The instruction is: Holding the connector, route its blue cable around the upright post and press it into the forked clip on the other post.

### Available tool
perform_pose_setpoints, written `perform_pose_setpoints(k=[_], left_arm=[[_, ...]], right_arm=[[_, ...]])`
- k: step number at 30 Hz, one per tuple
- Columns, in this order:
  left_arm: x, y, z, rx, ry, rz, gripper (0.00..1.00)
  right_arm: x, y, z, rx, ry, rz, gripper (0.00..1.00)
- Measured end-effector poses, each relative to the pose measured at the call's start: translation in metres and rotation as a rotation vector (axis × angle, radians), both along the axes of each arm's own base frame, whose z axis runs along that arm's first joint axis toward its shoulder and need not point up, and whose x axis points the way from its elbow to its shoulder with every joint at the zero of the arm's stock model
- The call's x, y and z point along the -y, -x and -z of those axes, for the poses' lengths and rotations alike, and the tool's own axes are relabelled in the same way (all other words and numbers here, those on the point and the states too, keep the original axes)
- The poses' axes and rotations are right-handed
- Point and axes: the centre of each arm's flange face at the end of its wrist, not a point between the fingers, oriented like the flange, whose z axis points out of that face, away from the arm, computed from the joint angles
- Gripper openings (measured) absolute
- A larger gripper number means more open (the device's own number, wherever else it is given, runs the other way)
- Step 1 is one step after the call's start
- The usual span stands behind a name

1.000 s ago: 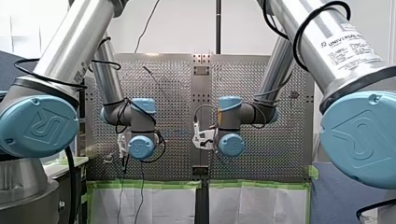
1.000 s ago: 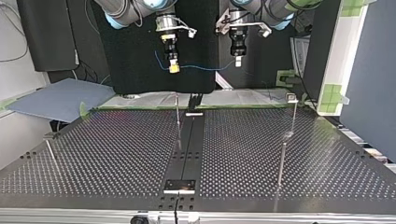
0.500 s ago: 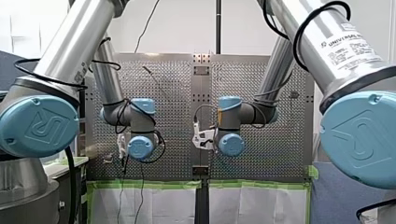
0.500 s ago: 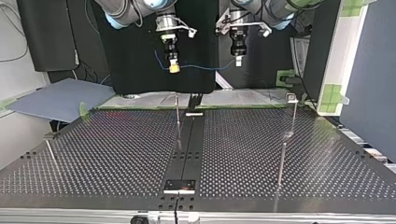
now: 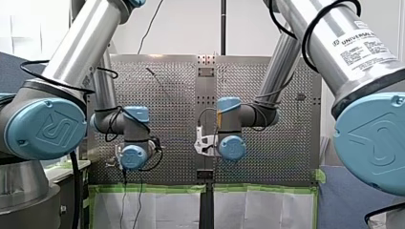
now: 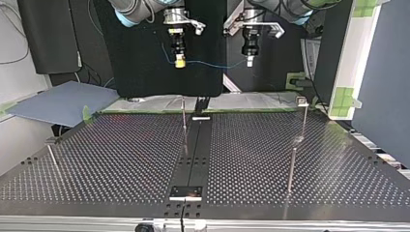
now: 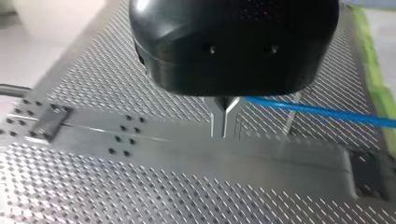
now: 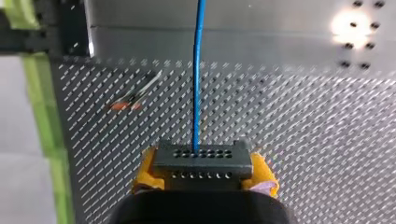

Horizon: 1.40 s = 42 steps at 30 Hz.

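Top view: where does the blue cable (image 7: 317,111) sit?

— High over the table (image 6: 121,159), strung with a little slack between both hands, well apart from every post.

And the grips?

— My right hand (image 8: 203,170) is clamped with its yellow pads (image 8: 145,171) on the connector (image 8: 201,158). My left hand (image 7: 223,133) has its metal fingers (image 7: 217,120) pinched on the cable, which runs out from them sideways.

What could go wrong?

— I'd judge the thin-finger pinch the weak spot. Once the cable bends around the upright post (image 6: 183,118), tension could drag it through those fingers or out of them. Pull too hard and the strain lands where the cable enters the connector.

And at the forked clip (image 6: 301,101)?

— The fork is small. If the cable comes down slightly off line, it may ride on a prong instead of seating, or the hand may bump the slender post and tilt it.
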Motion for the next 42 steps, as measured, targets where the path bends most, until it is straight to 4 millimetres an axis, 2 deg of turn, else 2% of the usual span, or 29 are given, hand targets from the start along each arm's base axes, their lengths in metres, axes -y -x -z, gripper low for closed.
perform_pose_setpoints(k=[12, 15, 22, 30, 42], left_arm=[[0.007, -0.010, -0.013, 0.107, 0.129, 0.058, 0.00], [0.006, -0.022, -0.024, 0.144, 0.130, 0.058, 0.00], [-0.003, -0.053, -0.053, 0.193, 0.121, 0.057, 0.00], [-0.010, -0.066, -0.082, 0.217, 0.114, 0.046, 0.00], [-0.013, -0.091, -0.144, 0.290, 0.161, 0.000, 0.00]], right_arm=[[-0.003, 0.009, 0.007, -0.060, -0.053, 0.031, 0.00], [0.003, 0.006, 0.001, -0.072, -0.037, 0.048, 0.00], [0.009, 0.000, -0.034, -0.046, -0.025, 0.037, 0.00], [0.014, -0.008, -0.082, 0.029, 0.004, -0.027, 0.00], [0.032, -0.029, -0.183, 0.110, 0.089, -0.130, 0.00]])
